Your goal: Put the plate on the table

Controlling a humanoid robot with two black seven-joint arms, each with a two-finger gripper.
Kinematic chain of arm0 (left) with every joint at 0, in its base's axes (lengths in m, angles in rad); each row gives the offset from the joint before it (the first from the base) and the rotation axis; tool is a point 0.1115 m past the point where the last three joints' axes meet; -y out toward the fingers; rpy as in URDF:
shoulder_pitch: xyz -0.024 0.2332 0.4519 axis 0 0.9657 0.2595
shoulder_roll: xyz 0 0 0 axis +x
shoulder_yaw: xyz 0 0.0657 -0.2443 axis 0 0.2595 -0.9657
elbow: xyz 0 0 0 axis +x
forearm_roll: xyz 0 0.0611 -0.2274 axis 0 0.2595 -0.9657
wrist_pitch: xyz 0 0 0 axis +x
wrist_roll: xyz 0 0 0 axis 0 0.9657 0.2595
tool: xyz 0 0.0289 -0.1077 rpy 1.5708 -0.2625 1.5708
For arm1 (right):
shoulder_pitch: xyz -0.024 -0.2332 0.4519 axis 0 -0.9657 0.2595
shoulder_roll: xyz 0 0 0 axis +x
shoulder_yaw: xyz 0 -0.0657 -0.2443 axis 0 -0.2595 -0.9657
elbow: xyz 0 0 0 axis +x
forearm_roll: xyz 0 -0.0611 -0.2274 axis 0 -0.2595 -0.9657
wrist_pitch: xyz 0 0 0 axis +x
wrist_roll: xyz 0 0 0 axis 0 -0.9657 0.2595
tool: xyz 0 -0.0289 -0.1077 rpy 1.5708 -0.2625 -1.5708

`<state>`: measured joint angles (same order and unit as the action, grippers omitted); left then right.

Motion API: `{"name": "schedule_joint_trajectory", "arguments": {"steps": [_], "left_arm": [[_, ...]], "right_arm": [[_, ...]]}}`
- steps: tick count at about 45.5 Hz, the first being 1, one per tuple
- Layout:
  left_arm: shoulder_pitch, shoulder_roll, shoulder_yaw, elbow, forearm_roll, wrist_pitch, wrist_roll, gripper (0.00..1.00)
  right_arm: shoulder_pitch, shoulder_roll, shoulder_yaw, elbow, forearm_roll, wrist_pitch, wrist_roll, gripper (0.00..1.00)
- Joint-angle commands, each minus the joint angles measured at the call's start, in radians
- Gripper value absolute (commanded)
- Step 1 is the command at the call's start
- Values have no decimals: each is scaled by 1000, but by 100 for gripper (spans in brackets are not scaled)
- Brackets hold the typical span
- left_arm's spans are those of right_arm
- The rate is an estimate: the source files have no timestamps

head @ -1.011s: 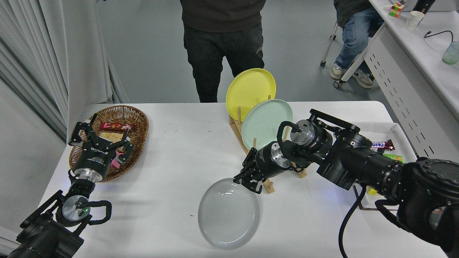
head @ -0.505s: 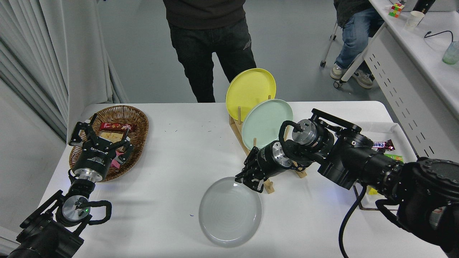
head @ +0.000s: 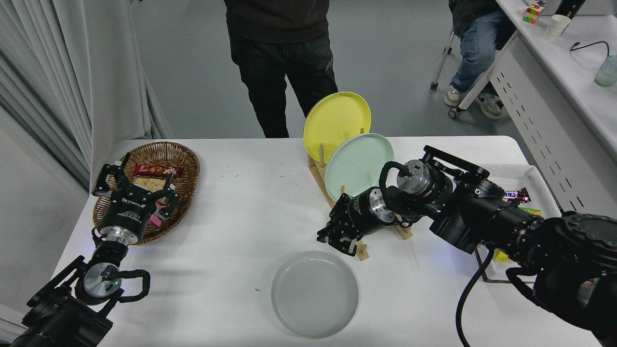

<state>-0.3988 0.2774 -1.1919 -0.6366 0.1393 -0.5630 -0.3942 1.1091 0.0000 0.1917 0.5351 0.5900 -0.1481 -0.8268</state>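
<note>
Near the front edge of the white counter (head: 231, 231), just in front of the wooden rack (head: 359, 246), the light grey plate (head: 314, 293) lay flat, free of any grip. The right gripper (head: 337, 236) hung a little behind the plate's far rim, close to it but apart, right beside the rack's near end; its jaws looked parted with nothing between them. The right arm (head: 482, 217) came in from the lower right edge, stretched leftward across the counter and bent at the wrist, so that the gripper pointed down and toward the left. On the rack behind the gripper the mint green plate (head: 357, 164) stood tilted on edge, and the yellow plate (head: 336, 118) stood behind it in the next slot. Far to the left of the rack the left arm was parked at the lower left, its left gripper (head: 137, 185) raised over the near edge of the wicker basket (head: 181, 159) with its jaws spread wide and empty. Beyond the rack, at the counter's far side, a person (head: 279, 62) in dark trousers stood.
</note>
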Motion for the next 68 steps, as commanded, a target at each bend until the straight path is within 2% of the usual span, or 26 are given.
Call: {"name": "schedule_joint_trajectory", "arguments": {"steps": [1,6,7,9,29,47,68], "left_arm": [[0,0,0,0,0,0,0,98],[0,0,0,0,0,0,0,98],[0,0,0,0,-1,0,0,98],[0,-1,0,0,-1,0,0,98],[0,0,0,0,-1,0,0,98],[0,0,0,0,-1,0,0,98],[0,0,0,0,-1,0,0,98]], "right_arm": [[0,0,-1,-12,-47,107,-3,37],[3,0,-1,-14,-124,176,-9,66],[5,0,-1,-15,-146,211,-9,87],[5,0,-1,-17,-156,232,-9,98],[14,0,-1,-35,-157,502,-9,99],[89,0,2,-15,-194,524,-11,100],[133,0,35,258,-171,565,-9,99]]}}
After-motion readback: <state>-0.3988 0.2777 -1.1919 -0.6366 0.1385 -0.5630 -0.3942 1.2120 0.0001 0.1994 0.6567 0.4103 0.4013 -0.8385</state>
